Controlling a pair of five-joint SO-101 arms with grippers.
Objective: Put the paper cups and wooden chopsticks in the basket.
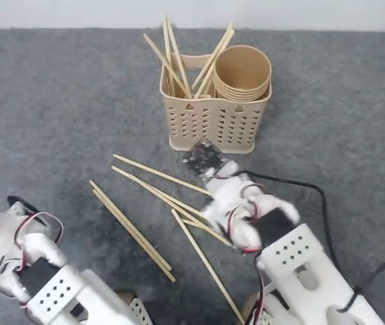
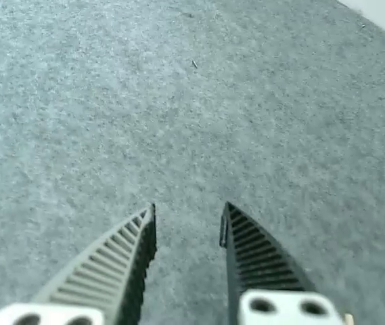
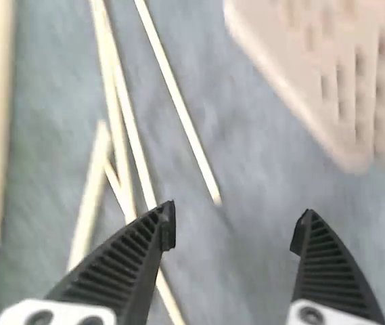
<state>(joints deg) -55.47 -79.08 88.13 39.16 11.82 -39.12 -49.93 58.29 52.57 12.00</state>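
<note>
A beige perforated basket (image 1: 212, 122) stands at the back middle of the grey carpet. A stack of paper cups (image 1: 242, 72) fills its right compartment, and several wooden chopsticks (image 1: 178, 61) stand in its left one. Several loose chopsticks (image 1: 132, 231) lie scattered on the carpet in front of it. My right gripper (image 1: 202, 157) hangs open just in front of the basket's base, with nothing between its fingers. In the right wrist view this gripper (image 3: 238, 217) is above the ends of loose chopsticks (image 3: 176, 105), with the basket (image 3: 327, 74) ahead. My left gripper (image 2: 189, 213) is open over bare carpet.
The left arm (image 1: 23, 257) sits at the front left corner, well away from the chopsticks. A black cable (image 1: 314, 193) runs from the right arm across the carpet on the right. Bare carpet (image 1: 57, 108) surrounds the basket on both sides.
</note>
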